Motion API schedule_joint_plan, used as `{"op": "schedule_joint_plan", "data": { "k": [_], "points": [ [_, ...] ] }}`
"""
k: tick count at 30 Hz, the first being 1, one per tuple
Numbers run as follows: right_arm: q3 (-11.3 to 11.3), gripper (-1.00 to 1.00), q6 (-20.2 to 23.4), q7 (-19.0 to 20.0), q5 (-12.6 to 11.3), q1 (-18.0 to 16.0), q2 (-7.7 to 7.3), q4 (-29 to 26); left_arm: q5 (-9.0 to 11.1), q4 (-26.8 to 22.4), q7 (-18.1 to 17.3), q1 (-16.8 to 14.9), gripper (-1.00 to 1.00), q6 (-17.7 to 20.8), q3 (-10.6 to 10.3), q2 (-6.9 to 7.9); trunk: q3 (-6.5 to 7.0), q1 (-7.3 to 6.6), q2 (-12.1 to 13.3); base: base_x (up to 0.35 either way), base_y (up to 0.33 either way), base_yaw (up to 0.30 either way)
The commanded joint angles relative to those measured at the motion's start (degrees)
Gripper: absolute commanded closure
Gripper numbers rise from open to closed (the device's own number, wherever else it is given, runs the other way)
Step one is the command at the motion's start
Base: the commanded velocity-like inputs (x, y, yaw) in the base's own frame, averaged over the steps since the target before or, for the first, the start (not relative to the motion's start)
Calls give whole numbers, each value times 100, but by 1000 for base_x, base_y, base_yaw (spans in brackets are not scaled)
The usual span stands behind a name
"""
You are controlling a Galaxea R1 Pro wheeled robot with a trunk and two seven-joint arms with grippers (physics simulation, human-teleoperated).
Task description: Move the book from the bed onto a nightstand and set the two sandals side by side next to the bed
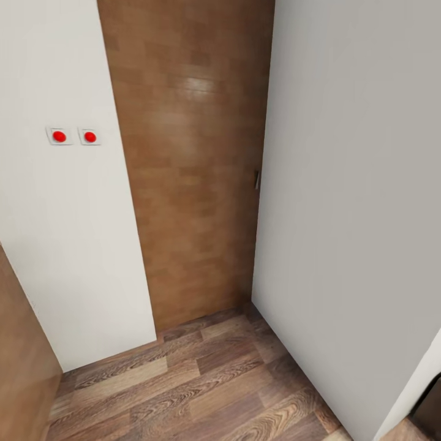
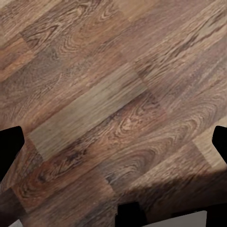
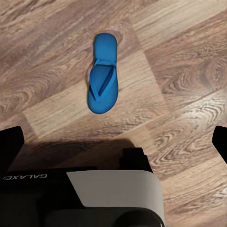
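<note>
Below, one blue sandal (image 3: 103,73) lies flat on plank floor (image 3: 189,71).

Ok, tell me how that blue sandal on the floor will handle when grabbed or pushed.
The sandal lies flat with a thin sole, so it likely slides on the wood floor rather than tipping or rolling. It looks light, probably bendy. The thin toe strap may be the easiest grip.

Ahead in the head view a door (image 1: 196,165) stands between a wall (image 1: 67,245) on the left carrying two switches (image 1: 73,136) side by side and a wall (image 1: 355,214) on the right, while in the right wrist view one sandal (image 3: 103,73) lies flat on the floor (image 3: 179,71)
</note>
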Motion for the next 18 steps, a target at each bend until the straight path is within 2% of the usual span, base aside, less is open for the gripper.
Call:
{"op": "schedule_joint_plan", "data": {
  "k": [1,9,18],
  "points": [
    [-38,-100,30,-13,2,-1,5,-13,-22,3,3,-4,-100,-20,-19,2,-6,1,-3,83,0,0],
    [-36,-100,28,-11,12,-2,5,-4,-22,3,3,-4,-100,-40,-18,3,-6,1,-3,141,0,0],
    [-34,-100,27,-10,14,-3,5,-4,-22,3,3,-4,-100,-46,-18,2,-6,1,-3,47,0,0]
  ]
}}
